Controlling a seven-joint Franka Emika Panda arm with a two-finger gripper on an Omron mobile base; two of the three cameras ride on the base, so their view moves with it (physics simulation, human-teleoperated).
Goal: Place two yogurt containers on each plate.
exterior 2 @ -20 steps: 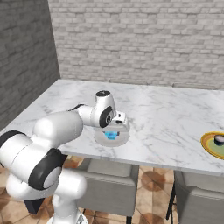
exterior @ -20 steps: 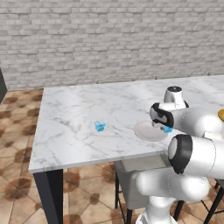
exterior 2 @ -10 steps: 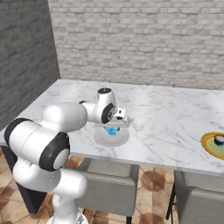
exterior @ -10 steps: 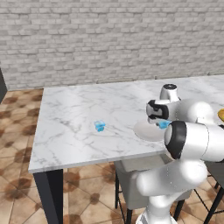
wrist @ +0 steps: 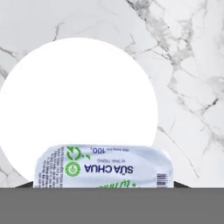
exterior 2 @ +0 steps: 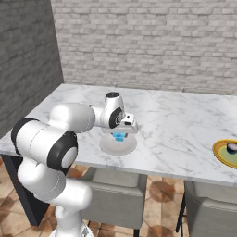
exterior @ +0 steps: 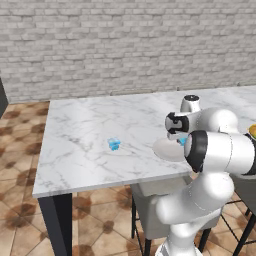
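A blue cup (exterior 2: 119, 136) is held in the closed gripper (exterior 2: 120, 135) just above the white plate (exterior 2: 119, 145), as seen in the right base view; whether cup and plate touch cannot be told. In the left base view the same cup (exterior: 183, 141) is glimpsed as a blue speck between the hand and the robot's forearm, with the gripper (exterior: 181, 140) at the 12 to 1 o'clock edge of the white plate (exterior: 167, 149).

A second blue cup (exterior: 114, 144) is shown by the left base view alone on the marble table (exterior: 90, 125), well apart from the plate toward 9 o'clock. In the right base view, near the 3 o'clock edge of the table (exterior 2: 176, 125), an orange-rimmed plate (exterior 2: 221, 154) is seen, bearing a dark cup (exterior 2: 231, 147) with a white top. In the hand view the printed foil lid of the held cup (wrist: 104, 166) is seen at 6 o'clock, with the bare white plate (wrist: 78, 100) spread beyond it and the marble table (wrist: 188, 65) around that.

Compared with a second ago, the arm's elbow has been swung forward, and the hand has stayed over the white plate. The loose cup has not been moved.

Counted: three cups, two blue and one dark; two plates; one table.
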